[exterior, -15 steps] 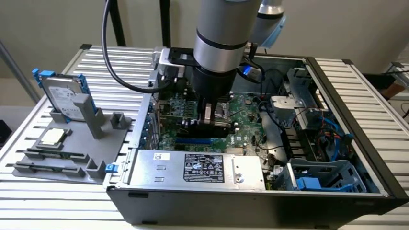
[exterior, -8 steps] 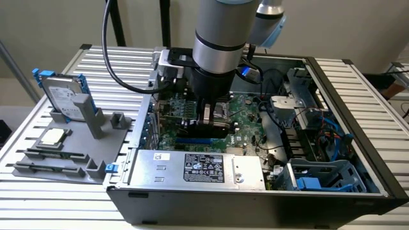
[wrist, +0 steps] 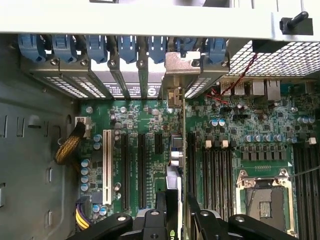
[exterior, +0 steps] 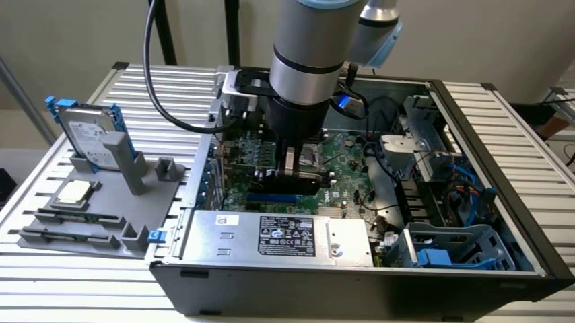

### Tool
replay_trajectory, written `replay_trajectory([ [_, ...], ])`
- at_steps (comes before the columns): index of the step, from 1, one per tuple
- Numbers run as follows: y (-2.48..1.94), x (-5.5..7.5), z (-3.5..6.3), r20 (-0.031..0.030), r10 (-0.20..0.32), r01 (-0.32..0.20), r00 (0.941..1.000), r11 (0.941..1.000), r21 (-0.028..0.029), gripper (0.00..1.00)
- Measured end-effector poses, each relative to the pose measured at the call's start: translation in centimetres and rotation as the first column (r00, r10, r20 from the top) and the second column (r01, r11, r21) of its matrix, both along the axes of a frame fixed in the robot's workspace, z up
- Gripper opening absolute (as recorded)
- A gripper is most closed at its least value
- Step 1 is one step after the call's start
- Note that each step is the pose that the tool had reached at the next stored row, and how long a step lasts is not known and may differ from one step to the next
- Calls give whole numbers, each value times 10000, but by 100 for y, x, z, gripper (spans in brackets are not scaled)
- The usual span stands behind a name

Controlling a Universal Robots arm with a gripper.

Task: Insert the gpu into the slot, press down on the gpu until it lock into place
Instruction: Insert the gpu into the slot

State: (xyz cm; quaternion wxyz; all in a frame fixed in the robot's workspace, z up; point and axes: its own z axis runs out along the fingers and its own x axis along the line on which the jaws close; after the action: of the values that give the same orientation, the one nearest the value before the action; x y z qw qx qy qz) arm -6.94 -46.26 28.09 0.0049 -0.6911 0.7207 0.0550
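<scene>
Black and thin, the gpu (exterior: 292, 183) stands on edge in your gripper (exterior: 295, 168), whose fingers (wrist: 161, 212) are clamped on it from both sides. In the exterior view it sits just above the bright-blue slot (exterior: 268, 200), over the green motherboard (exterior: 351, 151) inside the open computer case (exterior: 359, 289). You cannot tell whether the card's edge has entered the slot. In the wrist view you look down along the card's upper edge, with its metal end bracket (wrist: 182, 65) against the case's rear wall and black slots running parallel on both sides. The silver power supply (exterior: 225, 232) lies nearer the exterior camera. A grey tray (exterior: 99, 229) holding a hard drive (exterior: 85, 128) stands outside the case, on the exterior view's left.
</scene>
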Motion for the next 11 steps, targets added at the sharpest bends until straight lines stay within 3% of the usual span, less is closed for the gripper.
replay_trajectory([
  [11, 18, -19, -39, 0, 0, 0, 10000, 10000, -15, 26],
])
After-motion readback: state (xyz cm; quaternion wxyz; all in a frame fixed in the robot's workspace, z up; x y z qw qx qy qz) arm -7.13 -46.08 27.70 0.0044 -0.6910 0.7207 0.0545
